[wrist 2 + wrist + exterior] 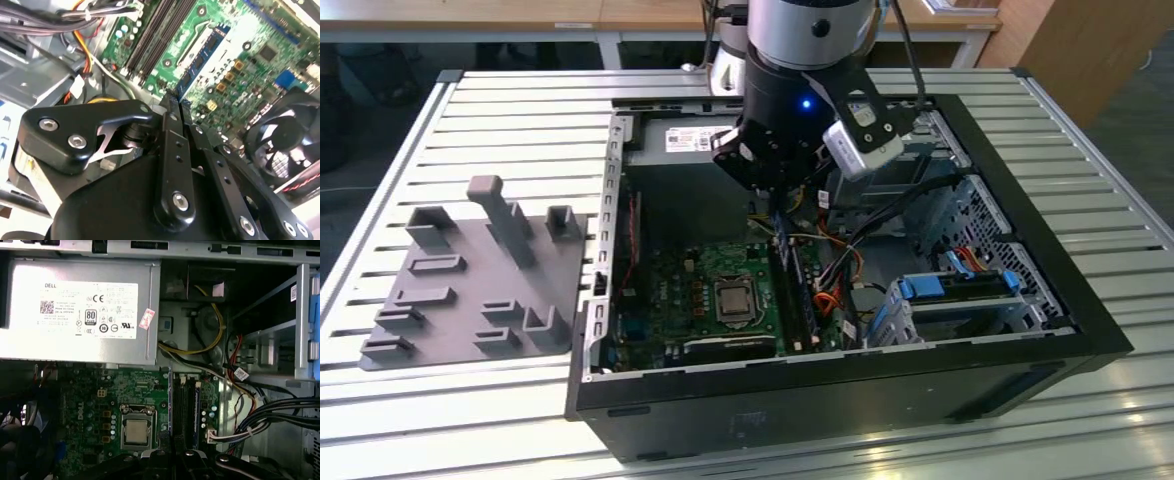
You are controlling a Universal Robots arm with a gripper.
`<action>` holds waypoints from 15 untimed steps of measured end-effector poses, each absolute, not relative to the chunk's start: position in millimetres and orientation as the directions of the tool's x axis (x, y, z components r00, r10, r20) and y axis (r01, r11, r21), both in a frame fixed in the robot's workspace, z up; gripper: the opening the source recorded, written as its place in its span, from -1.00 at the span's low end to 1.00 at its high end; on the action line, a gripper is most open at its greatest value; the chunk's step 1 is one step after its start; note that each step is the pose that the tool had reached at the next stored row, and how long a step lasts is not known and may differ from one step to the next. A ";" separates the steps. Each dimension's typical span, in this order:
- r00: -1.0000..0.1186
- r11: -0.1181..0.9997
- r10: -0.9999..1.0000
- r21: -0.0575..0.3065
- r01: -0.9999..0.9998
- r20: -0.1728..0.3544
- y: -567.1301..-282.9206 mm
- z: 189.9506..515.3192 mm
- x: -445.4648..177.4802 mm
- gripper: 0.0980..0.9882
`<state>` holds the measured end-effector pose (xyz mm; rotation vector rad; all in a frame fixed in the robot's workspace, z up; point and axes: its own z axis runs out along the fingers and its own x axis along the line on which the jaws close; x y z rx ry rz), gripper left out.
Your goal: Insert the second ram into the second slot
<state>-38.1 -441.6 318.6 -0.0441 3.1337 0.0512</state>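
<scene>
Robotics lab, slatted metal workbench (507, 110), opened computer case (854, 405)

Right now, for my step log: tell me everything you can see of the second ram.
The second ram is a thin, flat dark blue board strip carrying a row of black chips. The gripper is shut on its near edge, and it reaches over the green motherboard, beside the memory slots. Whether it touches a slot cannot be told.

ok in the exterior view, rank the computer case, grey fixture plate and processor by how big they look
1. computer case
2. grey fixture plate
3. processor
Gaps are wide; camera nearness doesn't change it.
</scene>
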 end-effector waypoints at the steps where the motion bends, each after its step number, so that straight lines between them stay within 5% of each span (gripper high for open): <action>1: -1.000 0.999 -0.028 0.032 -0.028 -0.008 -443.0 318.5 -38.1 -0.91; 15: -1.000 0.999 -0.018 0.033 -0.018 -0.008 -445.5 297.4 -24.1 -0.91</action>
